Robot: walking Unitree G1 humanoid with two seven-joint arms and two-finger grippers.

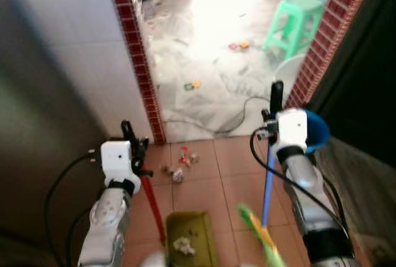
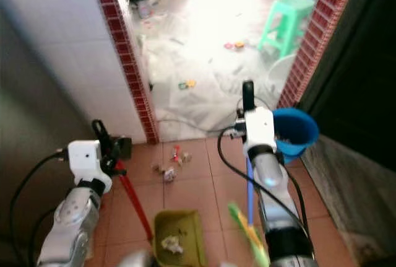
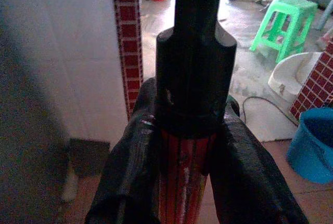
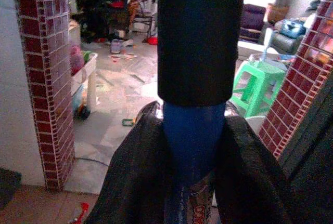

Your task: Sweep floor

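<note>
Left end effector point(image 3: 190, 182) clamped on red dustpan handle point(image 3: 183, 182), right end effector point(image 4: 193, 182) on blue broom handle point(image 4: 193, 146); label unreadable.

Red-handled dustpan point(image 1: 189, 237), blue-handled broom point(image 1: 267, 183)

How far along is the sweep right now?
Partly done: some scraps already lie in the olive-green dustpan. In hand: the left gripper clamps the dustpan's red handle, and the right gripper clamps the blue broom pole. Left: a small litter cluster on the terracotta tiles and scattered bits beyond the doorway.
</note>
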